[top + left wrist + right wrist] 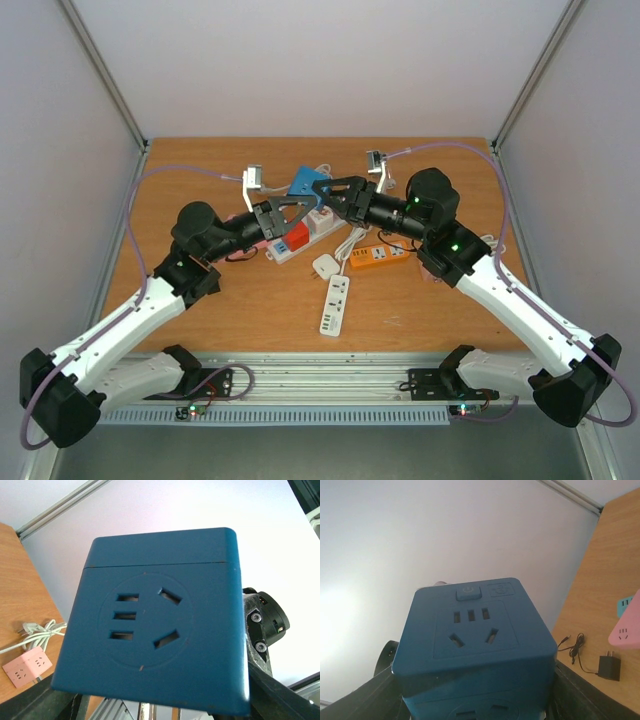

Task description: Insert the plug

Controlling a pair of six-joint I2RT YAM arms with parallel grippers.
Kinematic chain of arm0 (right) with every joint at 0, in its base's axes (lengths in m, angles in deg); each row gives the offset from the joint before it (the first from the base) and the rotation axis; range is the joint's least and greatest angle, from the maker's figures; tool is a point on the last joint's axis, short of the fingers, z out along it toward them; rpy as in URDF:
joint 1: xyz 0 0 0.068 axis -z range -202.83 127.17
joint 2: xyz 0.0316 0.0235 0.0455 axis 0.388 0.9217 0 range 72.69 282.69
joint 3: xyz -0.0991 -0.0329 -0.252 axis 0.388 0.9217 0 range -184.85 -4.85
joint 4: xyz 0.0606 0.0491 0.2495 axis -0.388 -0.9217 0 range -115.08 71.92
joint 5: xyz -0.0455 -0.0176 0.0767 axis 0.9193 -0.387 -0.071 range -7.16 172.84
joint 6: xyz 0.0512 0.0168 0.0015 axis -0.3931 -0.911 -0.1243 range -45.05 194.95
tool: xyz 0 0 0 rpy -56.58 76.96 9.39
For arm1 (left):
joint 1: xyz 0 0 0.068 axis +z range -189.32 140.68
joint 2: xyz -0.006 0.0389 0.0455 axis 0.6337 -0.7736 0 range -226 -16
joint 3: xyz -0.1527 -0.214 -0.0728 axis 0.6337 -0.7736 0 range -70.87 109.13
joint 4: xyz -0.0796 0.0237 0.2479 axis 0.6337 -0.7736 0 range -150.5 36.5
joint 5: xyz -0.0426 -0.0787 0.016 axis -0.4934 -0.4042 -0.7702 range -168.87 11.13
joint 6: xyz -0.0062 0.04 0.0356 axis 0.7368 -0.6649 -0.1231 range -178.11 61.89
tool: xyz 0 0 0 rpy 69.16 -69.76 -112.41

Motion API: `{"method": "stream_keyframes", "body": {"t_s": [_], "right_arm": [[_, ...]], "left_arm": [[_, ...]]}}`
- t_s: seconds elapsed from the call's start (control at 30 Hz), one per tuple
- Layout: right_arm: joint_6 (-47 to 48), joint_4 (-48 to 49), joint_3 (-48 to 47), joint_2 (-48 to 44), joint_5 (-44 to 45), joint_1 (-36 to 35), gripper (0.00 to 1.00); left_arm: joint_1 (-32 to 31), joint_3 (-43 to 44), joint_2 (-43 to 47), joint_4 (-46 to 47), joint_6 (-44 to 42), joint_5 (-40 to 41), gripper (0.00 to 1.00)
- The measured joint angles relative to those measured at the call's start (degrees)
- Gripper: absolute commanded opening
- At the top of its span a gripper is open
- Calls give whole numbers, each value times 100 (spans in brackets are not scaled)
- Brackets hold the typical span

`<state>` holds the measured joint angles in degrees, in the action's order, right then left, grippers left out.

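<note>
A dark blue cube socket (306,182) hangs in the air above the middle of the table, between both grippers. My right gripper (337,197) comes in from the right and is shut on it. In the right wrist view the blue cube socket (472,630) sits pressed between the two dark fingers (580,690), its switch and socket face turned to the camera. My left gripper (312,200) reaches in from the left with its jaws wide on either side of the blue cube socket (150,630). A white plug (324,266) lies on the wood below.
A white power strip (335,305) and an orange one (380,257) lie near the middle. Another white strip (298,238) lies under the grippers. A pink cube socket (27,666) with a coiled white cable (35,632) sits at the right. A black charger (609,667) lies to the left.
</note>
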<state>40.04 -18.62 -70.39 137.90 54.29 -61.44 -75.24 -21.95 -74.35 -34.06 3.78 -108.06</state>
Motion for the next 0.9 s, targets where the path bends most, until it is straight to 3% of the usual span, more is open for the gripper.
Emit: {"method": "stream_keyframes", "body": {"t_s": [0.2,0.37,0.47,0.73,0.9], "right_arm": [[-101,260,92,-9,-236,70,59],[-24,245,103,-17,-321,107,86],[310,-271,94,-140,-387,118,97],[2157,-2380,-1117,-282,-728,214,99],[2887,-3176,-1445,-299,-894,219,98]], "left_arm": [[-4,-195,0,533,-61,26,49],[-4,-313,-61,892,-94,7,41],[28,-354,-116,931,-302,31,41],[105,-404,-111,426,-1152,-315,38],[125,-402,-111,343,-1331,-807,38]]}}
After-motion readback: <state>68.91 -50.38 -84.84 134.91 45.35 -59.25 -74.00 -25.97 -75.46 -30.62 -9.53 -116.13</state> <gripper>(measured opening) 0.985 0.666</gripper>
